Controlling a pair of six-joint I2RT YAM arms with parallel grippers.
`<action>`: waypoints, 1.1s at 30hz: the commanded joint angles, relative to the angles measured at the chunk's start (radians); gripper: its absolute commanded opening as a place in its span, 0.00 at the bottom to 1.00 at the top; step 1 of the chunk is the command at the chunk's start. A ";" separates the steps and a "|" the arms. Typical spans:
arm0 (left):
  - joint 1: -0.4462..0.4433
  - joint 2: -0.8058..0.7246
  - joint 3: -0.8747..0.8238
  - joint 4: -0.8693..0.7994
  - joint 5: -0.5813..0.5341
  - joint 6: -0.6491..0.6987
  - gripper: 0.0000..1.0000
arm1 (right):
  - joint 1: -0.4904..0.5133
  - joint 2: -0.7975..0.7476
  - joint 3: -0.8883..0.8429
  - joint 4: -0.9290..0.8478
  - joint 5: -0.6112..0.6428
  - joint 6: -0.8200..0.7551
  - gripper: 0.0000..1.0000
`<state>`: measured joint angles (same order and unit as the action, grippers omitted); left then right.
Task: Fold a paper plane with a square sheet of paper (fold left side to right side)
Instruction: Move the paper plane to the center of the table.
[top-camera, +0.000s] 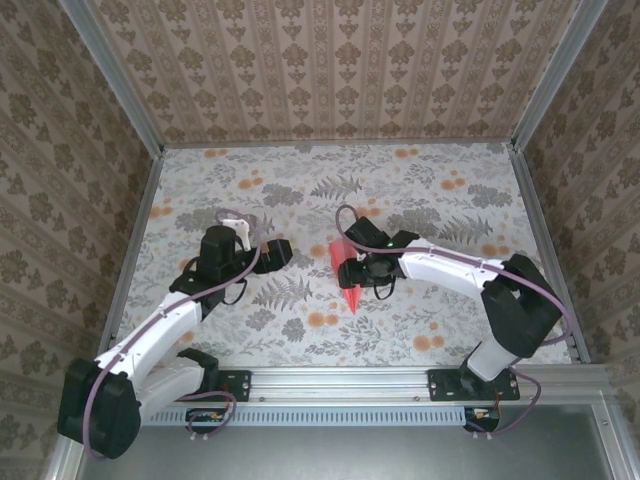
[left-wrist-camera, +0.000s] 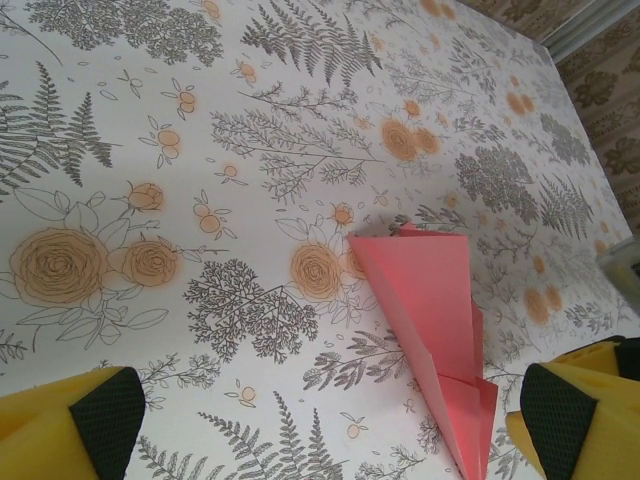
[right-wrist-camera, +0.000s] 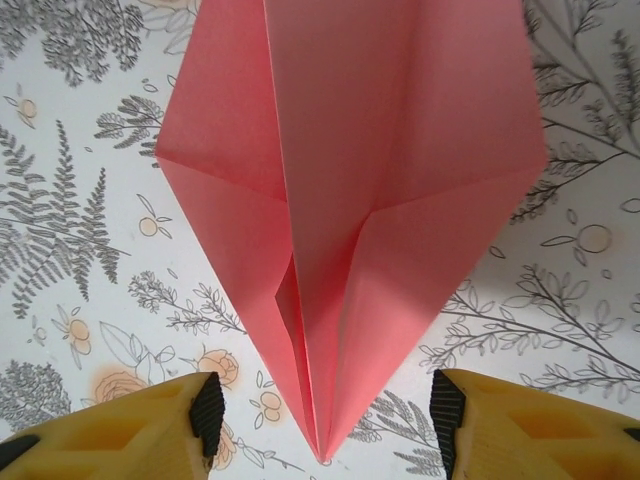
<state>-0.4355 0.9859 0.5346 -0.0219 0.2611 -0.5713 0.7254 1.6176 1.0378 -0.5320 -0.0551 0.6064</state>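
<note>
Paper plane (top-camera: 343, 270) lies on table (top-camera: 300, 180), nose pointing toward its near edge; left fingers (left-wrist-camera: 105, 420) apart, right fingers (right-wrist-camera: 205, 410) apart astride nose.

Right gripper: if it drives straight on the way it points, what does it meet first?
Likely the paper plane: its tip lies between the open fingers of the right gripper, its body straight ahead. Clearance above the paper is unclear.

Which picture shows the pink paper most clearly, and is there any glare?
Right wrist: closest, the plane sharp, creases shaded darker. Left wrist: sharp too, paler pink. Top external: small, saturated red. No glare in any; light soft and even.
</note>
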 joint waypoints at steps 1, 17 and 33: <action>0.009 -0.021 -0.012 0.001 0.016 0.021 1.00 | 0.010 0.047 0.046 -0.033 0.023 0.013 0.57; 0.020 -0.036 -0.012 -0.027 0.017 0.034 1.00 | 0.022 0.161 0.083 -0.011 0.004 0.029 0.19; 0.033 -0.061 -0.008 -0.073 0.017 0.048 1.00 | -0.093 0.318 0.409 -0.244 0.090 -0.043 0.05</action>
<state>-0.4103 0.9447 0.5316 -0.0734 0.2653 -0.5522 0.6540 1.8908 1.3861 -0.6842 -0.0040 0.6003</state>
